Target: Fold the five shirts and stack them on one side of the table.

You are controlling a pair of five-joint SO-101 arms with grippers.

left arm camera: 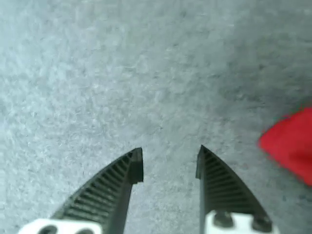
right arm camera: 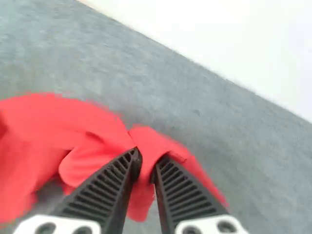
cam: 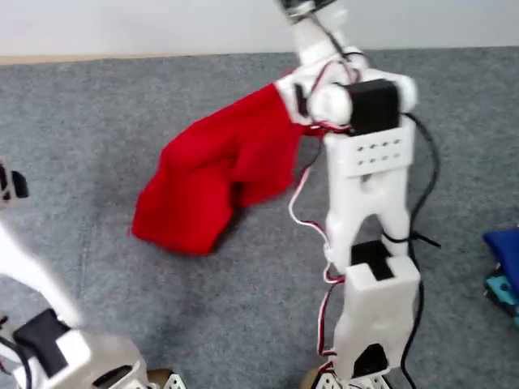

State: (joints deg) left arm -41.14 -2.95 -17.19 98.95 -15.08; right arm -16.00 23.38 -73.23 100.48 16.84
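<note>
A fold of the red shirt [right arm camera: 53, 131] is being gripped by the right pincer [right arm camera: 146, 162]. Its jaws are being kept almost together, with only the thickness of the cloth between them. The rest of the shirt is trailing from that pinch in a bunched, crumpled heap over the grey tabletop [cam: 97, 105], spreading away from the right pincer towards the left arm's side. No part of it is lying flat yet. The left pincer [left arm camera: 169, 153] is being held open over bare tabletop with nothing between its jaws. A corner of the red cloth is lying off to one side of it, near but not touching.

The step in hand is being judged as the spreading of this shirt before it is folded. For that to be done well, the right pincer's grip is best being kept on a hem or shoulder rather than on a gathered lump, so that the cloth is drawn out in a single layer. The free corner beside the left pincer is offering itself as the second hold. With both ends being held, the shirt can be pulled taut and laid down smooth. A pinch through two layers is the thing to be guarded against, since the heap would only be dragged along.

A blue bundle [cam: 504, 255] is lying beyond the right arm, well apart from the red shirt. Whether it is a folded shirt cannot be told.
</note>
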